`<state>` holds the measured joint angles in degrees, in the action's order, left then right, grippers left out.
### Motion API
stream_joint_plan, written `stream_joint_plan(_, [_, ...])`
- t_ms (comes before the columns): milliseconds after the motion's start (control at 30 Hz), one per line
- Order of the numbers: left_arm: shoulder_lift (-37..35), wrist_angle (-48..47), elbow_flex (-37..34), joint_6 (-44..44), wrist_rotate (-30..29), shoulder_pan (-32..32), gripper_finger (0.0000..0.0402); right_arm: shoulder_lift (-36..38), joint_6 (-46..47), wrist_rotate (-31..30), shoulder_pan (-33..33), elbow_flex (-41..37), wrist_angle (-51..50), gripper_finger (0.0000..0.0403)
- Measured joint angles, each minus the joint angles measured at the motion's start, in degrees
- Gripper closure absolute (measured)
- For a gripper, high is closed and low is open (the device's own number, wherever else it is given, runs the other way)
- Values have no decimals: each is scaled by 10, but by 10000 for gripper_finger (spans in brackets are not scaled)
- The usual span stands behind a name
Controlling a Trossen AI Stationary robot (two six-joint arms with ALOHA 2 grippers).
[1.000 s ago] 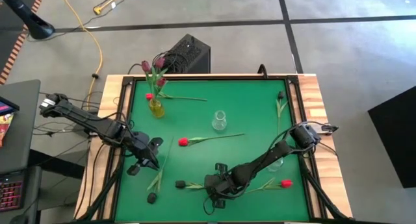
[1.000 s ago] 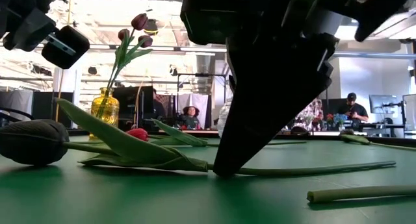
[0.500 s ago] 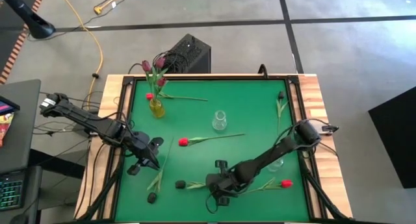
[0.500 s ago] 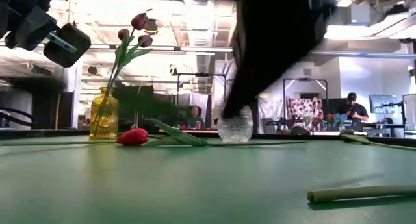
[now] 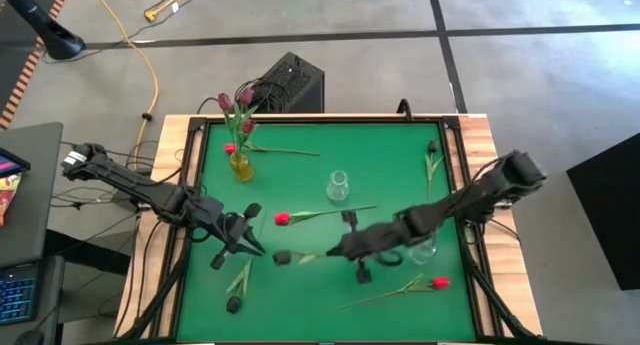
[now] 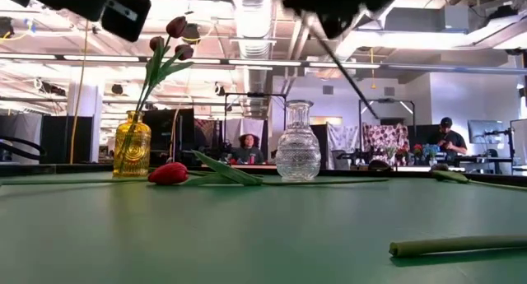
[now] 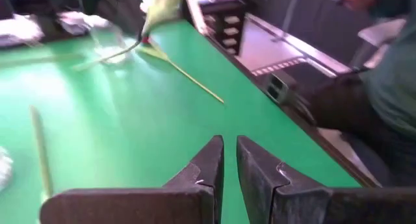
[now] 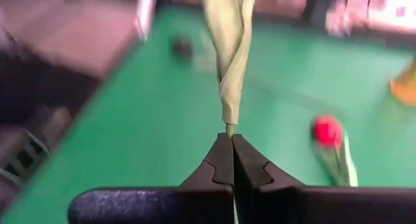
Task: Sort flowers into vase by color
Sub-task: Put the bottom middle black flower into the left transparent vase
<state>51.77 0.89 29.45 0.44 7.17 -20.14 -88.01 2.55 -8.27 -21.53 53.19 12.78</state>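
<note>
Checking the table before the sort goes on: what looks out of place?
Nothing spilled or damaged. The yellow vase holds maroon tulips, but the clear vase is empty, and red tulips and dark ones lie loose on the green mat. The right hand pinches one stem.

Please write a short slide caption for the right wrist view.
Right tool shut on dark-headed tulip's thin green stem, lifted above green table.

Right gripper [image 5: 330,253] is held above the table's middle, toward its front edge, arm stretched in from the right edge, fingers [image 8: 224,160] pinched together. Left gripper [image 5: 256,248] is poised near the left edge, its jaws nearly closed, nothing seen between them.
</note>
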Motion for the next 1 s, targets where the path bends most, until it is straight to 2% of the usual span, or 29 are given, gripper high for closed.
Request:
stream_joint_plan(100, [21, 62, 0, 11, -50, 0, 372, 41, 4, 11, 17, -49, 118, 388])
stream_joint_plan(200, [54, 140, 0, 27, -110, 0, 372, 54, 4, 11, 27, -58, 152, 388])
stream_joint_plan(333, [110, 253, 0, 72, -152, 4, 362, 55, 3, 11, 35, -56, 209, 388])
stream_joint_plan(467, [178, 377, 0, 79, -152, 23, 329, 52, 3, 12, 48, -56, 221, 388])
stream_joint_plan(633, [263, 514, 2, 74, -146, 49, 263, 52, 4, 11, 63, -56, 232, 388])
stream_joint_plan(833, [345, 543, 59, 74, -145, 61, 190, 53, 19, 12, 62, -56, 266, 388])
stream_joint_plan(1000, [395, 540, 119, 92, -139, 64, 171, 52, 25, 21, 62, -56, 264, 388])
